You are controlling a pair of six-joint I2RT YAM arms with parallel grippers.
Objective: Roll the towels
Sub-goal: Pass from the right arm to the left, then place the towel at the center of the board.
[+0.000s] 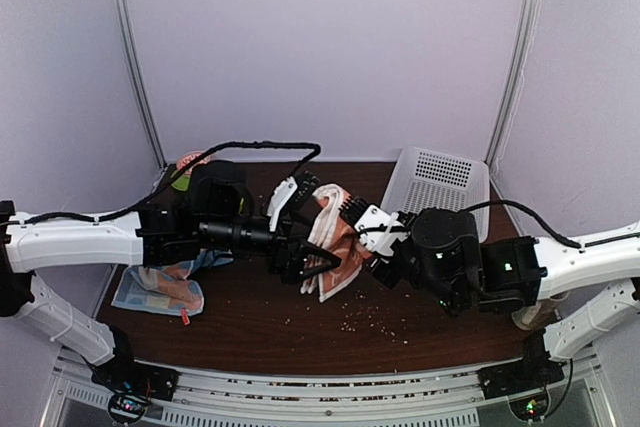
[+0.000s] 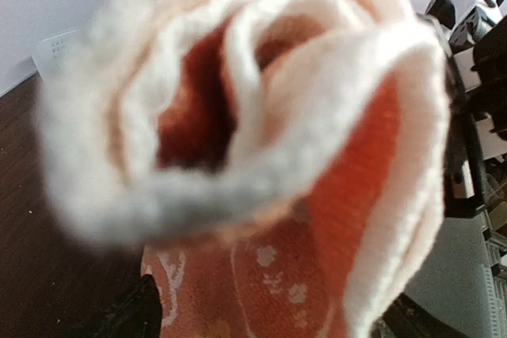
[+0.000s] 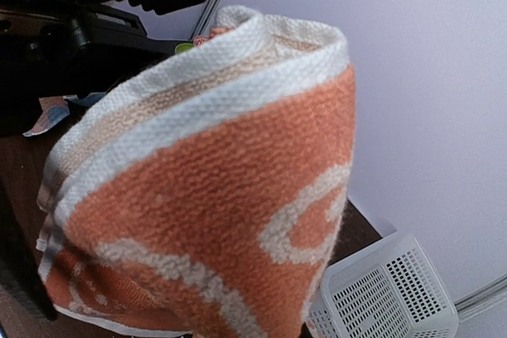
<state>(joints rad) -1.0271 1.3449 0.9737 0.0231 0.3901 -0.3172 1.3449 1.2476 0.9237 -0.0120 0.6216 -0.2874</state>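
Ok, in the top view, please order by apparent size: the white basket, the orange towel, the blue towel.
1. white basket
2-3. Unsure: orange towel is bunched and held up, nearer the camera; blue towel lies partly hidden under the left arm.

Walls point(image 1: 320, 47): plain pale lilac-white panels closing in back and both sides. Left strip point(image 1: 135, 57) and right strip point(image 1: 515, 57): slim metal uprights at panel joints, leaning outward in top view. Tabletop point(image 1: 260, 322): dark brown, wood-grained, matte. Crumbs point(image 1: 365, 319): pale specks scattered near centre-right of tabletop. Basket point(image 1: 440, 185): white perforated plastic, far right corner, close to back wall. Rail point(image 1: 320, 402): slotted aluminium along near edge. Light: even, diffuse; shadows soft.
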